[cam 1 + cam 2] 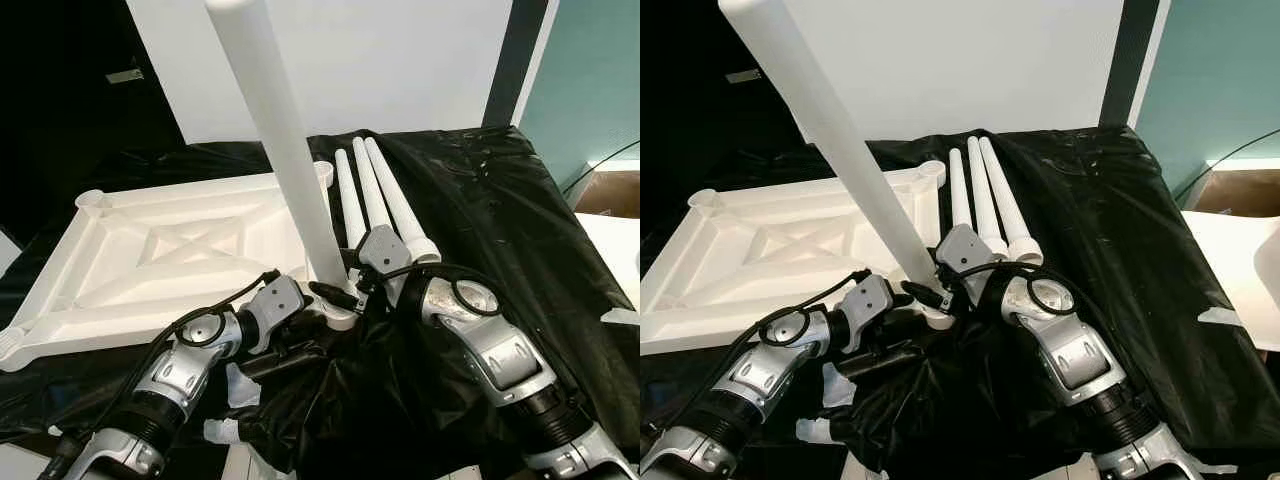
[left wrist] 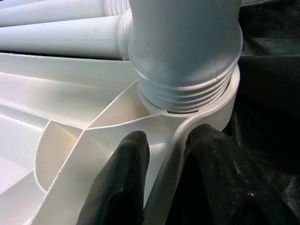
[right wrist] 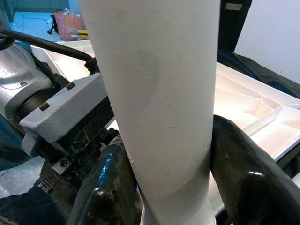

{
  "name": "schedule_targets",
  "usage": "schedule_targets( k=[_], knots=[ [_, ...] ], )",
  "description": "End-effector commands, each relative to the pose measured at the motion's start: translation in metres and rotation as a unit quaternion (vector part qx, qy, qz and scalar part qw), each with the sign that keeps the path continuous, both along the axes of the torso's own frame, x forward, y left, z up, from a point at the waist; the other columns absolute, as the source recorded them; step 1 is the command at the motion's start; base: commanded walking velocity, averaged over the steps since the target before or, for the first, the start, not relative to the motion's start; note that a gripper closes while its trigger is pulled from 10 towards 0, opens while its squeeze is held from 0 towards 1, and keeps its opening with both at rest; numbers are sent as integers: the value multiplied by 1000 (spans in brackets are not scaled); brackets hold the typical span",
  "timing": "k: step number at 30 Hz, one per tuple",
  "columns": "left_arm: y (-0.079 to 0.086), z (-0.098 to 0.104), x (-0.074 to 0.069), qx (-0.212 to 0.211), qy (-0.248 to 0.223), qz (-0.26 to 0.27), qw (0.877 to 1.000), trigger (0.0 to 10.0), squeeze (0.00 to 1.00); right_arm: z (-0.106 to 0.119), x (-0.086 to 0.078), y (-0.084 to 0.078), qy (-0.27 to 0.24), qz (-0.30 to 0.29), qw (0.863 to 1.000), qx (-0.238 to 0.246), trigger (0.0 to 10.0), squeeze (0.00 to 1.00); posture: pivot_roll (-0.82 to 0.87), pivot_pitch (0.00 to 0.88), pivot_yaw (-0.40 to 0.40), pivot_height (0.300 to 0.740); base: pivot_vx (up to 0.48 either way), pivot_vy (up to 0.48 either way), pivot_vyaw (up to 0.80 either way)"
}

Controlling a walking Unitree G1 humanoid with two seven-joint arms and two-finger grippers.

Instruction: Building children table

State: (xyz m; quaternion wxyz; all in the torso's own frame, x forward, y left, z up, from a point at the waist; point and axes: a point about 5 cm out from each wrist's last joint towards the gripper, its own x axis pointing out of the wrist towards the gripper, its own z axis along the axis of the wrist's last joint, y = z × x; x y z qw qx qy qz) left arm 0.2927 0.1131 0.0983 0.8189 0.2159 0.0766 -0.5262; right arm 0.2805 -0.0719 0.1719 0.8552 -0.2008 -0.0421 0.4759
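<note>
While the left gripper (image 2: 164, 180) is pinching the upturned white plastic tabletop's (image 1: 170, 250) corner rim, the right gripper (image 3: 180, 187), clamping the white tubular leg (image 1: 290, 160), is best twisting it squarely into that corner's socket (image 2: 220, 105)

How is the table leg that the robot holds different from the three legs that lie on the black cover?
The held leg stands nearly upright; the three spare legs lie flat, side by side. The held leg's threaded end sits in the tabletop's corner socket, with the right gripper clamped on it; the spare legs are unattached. All are white, tapered tubes.
</note>
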Motion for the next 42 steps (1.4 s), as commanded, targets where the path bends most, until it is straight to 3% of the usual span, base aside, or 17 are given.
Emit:
schedule_targets(
  k=[1, 8, 12, 15, 18, 22, 27, 37, 41, 42],
  knots=[
    [-6, -5, -5, 9, 15, -23, 1000, 10000, 0, -26, -1, -9, 57, -17, 998, -29, 10000, 0, -4, 0, 81, 740, 0, 0, 0],
    [-10, -6, -4, 8, 16, -28, 999, 10000, 0, -23, -5, -15, 41, 24, 997, -57, 10000, 0, -12, 0, 80, 740, 0, 0, 0],
    [-9, -6, -4, 7, 16, -29, 999, 10000, 0, -20, -3, -17, 43, 19, 997, -58, 10000, 0, -11, 0, 78, 740, 0, 0, 0],
    [-8, -6, -4, 8, 16, -28, 999, 10000, 0, -20, 4, -19, 74, -19, 996, -41, 10000, 0, -11, 0, 78, 740, 0, 0, 0],
    [-7, -6, -5, 9, 16, -28, 999, 10000, 0, -20, 13, -20, 136, -79, 988, 1, 10000, 0, -5, 0, 74, 740, 0, 0, 0],
    [-7, -7, -6, 9, 17, -29, 999, 10000, 0, -18, 13, -17, 181, -89, 979, 22, 10000, 0, -4, 0, 77, 740, 0, 0, 0],
    [-7, -7, -6, 9, 17, -30, 999, 10000, 0, -17, 11, -15, 193, -79, 978, 20, 10000, 0, -3, 0, 78, 740, 0, 0, 0],
    [-7, -8, -7, 8, 17, -29, 999, 10000, 0, -22, 5, -16, 195, -58, 979, -10, 10000, 0, 0, 0, 78, 740, 0, 0, 0],
    [-7, -10, -8, 9, 20, -27, 999, 10000, 0, -23, -6, -21, 143, 2, 986, -91, 10000, 0, -1, 0, 81, 740, 0, 0, 0],
    [-7, -10, -8, 9, 20, -27, 999, 10000, 0, -23, -6, -21, 143, 2, 986, -91, 10000, 0, -1, 0, 81, 740, 0, 0, 0]
  ],
)
